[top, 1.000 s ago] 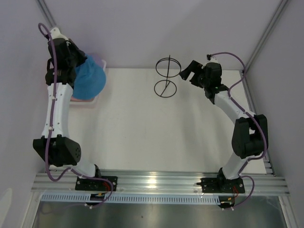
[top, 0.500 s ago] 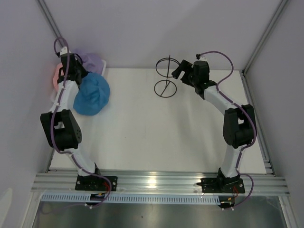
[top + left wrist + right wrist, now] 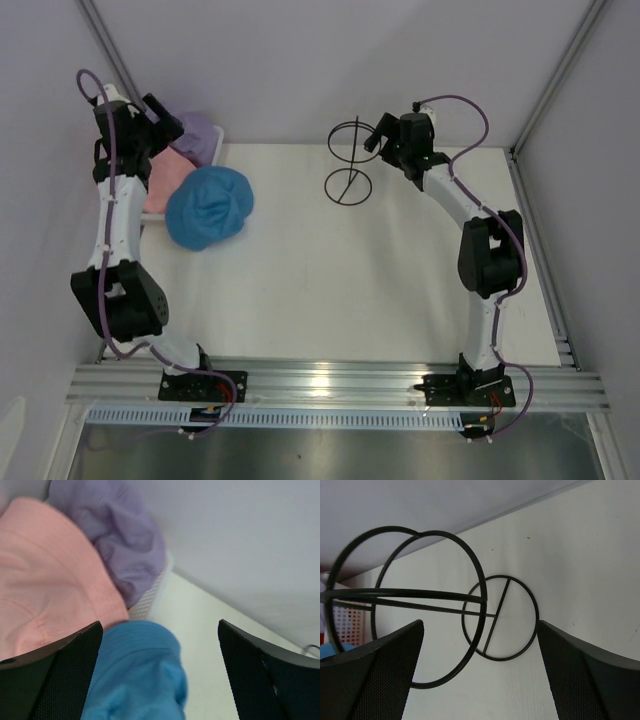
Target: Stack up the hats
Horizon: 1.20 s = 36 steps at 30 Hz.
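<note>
Nearest of the hats, left of centre on the white table [image 3: 320, 280]: blue hat [image 3: 208, 205], a rumpled dome lying on the tabletop, right up against the near-right corner of the white mesh basket [image 3: 149, 598]; hard to tell whether resting on the rim or only beside it. Just beyond and to the left, pink hat [image 3: 165, 180], sitting in the basket and spread over most of it, meeting the blue one at its near edge in the left wrist view. Farther still, at the basket's far-right corner close to the back wall, lavender hat [image 3: 197, 135], crumpled and pressed up beside the pink one. Not yet stacked: two in the basket side by side, one out on the table. High over the far-left corner, left gripper [image 3: 159, 625], hanging above the basket with jaws spread wide, holding nothing, looking down on pink and blue fabric without touching either. Across to the right, at the far centre of the table, thin black wire stand [image 3: 349, 165]: round base flat on the surface, upright hoops crossing above it, well apart from all three hats. Just right of that stand, at about hoop height, right gripper [image 3: 480, 625], aimed at the hoops from close by, jaws likewise wide apart and gripping nothing, near the wire but seemingly clear of it.
</note>
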{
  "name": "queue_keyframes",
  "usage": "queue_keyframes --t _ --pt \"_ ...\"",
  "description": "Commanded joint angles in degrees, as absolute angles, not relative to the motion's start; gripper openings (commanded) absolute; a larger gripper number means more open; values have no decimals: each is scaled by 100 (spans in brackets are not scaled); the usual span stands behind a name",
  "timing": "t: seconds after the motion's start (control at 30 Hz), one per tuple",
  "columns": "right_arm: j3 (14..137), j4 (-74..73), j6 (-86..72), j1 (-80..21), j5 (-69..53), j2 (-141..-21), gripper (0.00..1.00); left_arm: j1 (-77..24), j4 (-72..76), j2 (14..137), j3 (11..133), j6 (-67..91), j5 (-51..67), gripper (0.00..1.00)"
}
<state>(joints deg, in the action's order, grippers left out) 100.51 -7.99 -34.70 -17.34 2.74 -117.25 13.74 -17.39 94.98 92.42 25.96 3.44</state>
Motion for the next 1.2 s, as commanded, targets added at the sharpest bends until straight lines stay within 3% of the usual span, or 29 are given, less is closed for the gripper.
queue_keyframes --t 0.0,0.17,0.27,0.3,0.37,0.4,0.47,0.73,1.17 --pt "10476 -1335 -3595 -1828 624 -12040 98 1362 -1591 8501 9176 2751 913 100" --pt "10617 -1459 -3700 -1863 510 -12348 81 1161 -1828 7929 8843 2620 1107 100" --pt "10643 -1441 -3700 -1855 483 -12427 54 950 -2046 7630 8517 2584 1335 100" --pt "10739 -1581 -3691 -1854 510 -12445 37 888 -2100 7551 8464 2584 1449 100" --pt "10871 -1774 -3691 -1863 545 -12489 24 660 -2310 7331 8254 2497 1608 100" --pt "10924 -1949 -3683 -1863 554 -12481 9 572 -2346 7243 8253 2435 1617 100" --pt "11056 -2144 -3683 -1863 545 -12446 0 352 -2548 7032 8218 2338 1469 100" --pt "10636 -2883 -3648 -2065 430 -11585 0 246 -2803 6750 8543 2435 1608 99" --pt "7613 -2936 -4200 -3163 561 -9083 0 53 -3015 6197 8122 2355 1257 100"
